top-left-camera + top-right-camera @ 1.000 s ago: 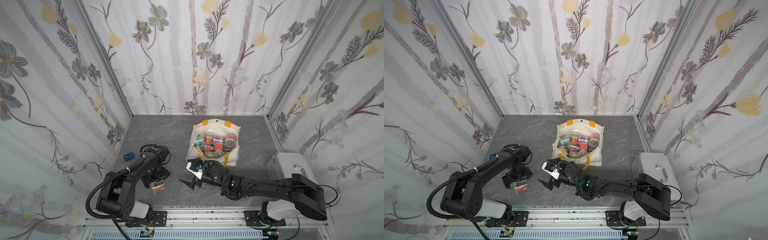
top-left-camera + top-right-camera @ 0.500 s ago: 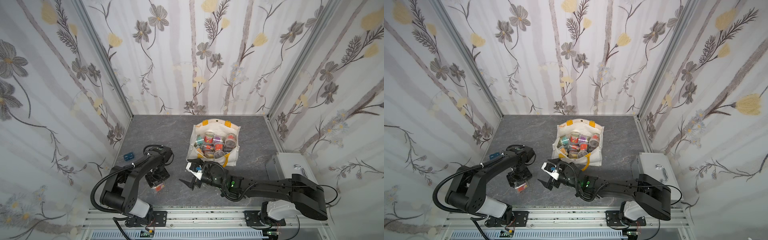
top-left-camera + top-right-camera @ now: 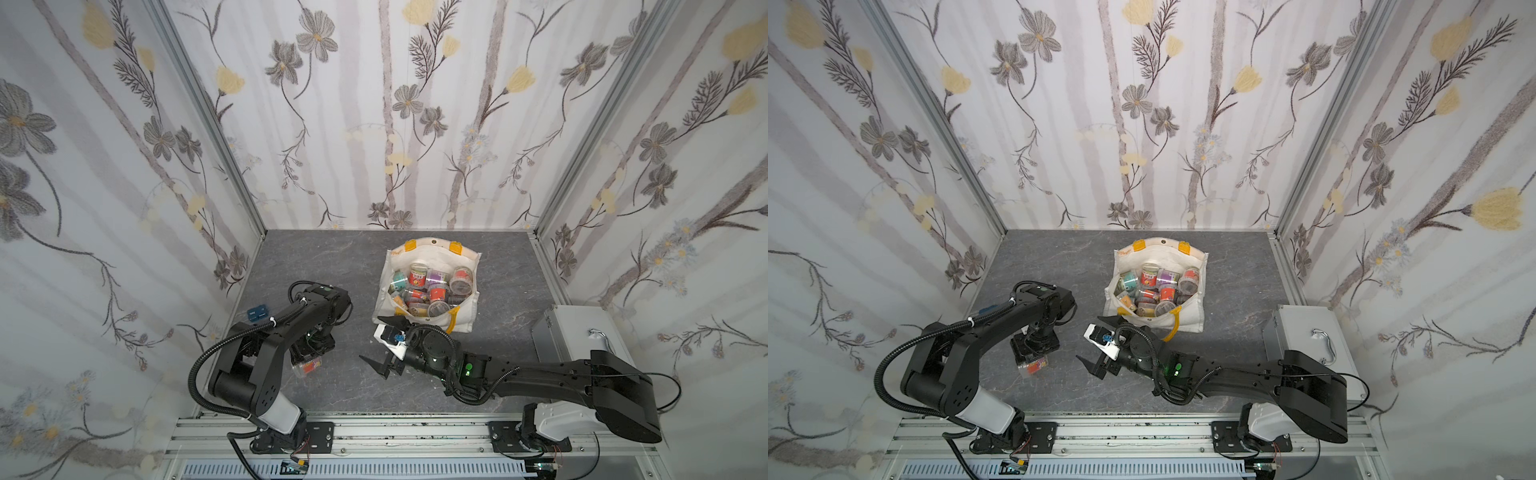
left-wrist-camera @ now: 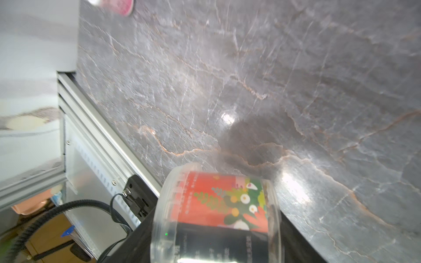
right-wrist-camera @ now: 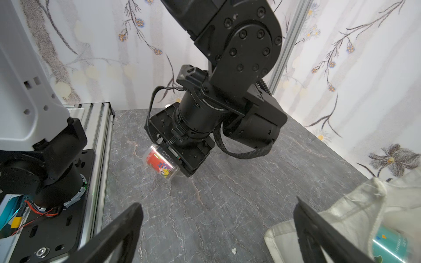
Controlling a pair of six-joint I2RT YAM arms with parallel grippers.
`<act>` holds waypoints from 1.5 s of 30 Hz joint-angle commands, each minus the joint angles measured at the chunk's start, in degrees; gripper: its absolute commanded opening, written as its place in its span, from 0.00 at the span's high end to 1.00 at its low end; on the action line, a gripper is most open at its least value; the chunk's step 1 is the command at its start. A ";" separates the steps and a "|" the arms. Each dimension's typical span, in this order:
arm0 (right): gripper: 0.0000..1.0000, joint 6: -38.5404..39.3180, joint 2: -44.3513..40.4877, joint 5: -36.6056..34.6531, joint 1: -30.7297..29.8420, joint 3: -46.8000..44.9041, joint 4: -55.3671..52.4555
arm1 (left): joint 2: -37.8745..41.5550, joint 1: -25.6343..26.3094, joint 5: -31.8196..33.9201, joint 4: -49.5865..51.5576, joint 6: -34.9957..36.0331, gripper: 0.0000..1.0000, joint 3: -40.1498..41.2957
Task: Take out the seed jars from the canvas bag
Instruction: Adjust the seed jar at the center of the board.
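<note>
The cream canvas bag (image 3: 463,320) (image 3: 1192,320) lies open at the table's middle back, with several seed jars (image 3: 428,286) (image 3: 1158,286) heaped inside. One red-labelled seed jar (image 3: 309,366) (image 3: 1034,365) (image 4: 216,205) (image 5: 159,164) sits tilted at the front left, clamped between the dark fingers of my left gripper (image 3: 307,362) (image 4: 216,239), which points down at it. My right gripper (image 3: 370,337) (image 3: 1088,337) (image 5: 216,227) stands open and holds nothing, high over the table by the bag's front left corner (image 5: 341,205). A teal jar (image 5: 387,243) shows inside that corner.
A silver metal case (image 3: 573,332) (image 3: 1304,332) stands at the right edge. A small blue item (image 3: 257,312) lies by the left wall. The aluminium rail (image 3: 374,432) runs along the front. Patterned walls enclose three sides.
My left gripper has narrowed its jaws onto the red-labelled jar and risen a little. The right arm and the bag have not moved.
</note>
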State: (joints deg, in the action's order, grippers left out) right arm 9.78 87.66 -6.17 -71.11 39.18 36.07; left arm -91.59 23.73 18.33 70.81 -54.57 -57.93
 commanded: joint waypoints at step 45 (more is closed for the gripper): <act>0.00 -0.76 -13.06 -14.90 -0.91 0.01 -7.93 | -12.09 8.97 8.58 10.98 4.00 0.01 -19.51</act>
State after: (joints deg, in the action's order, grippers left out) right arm 12.36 75.88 -16.43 -72.10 38.04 30.09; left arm -106.39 32.71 27.22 77.89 -49.54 -76.51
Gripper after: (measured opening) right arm 0.997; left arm 0.988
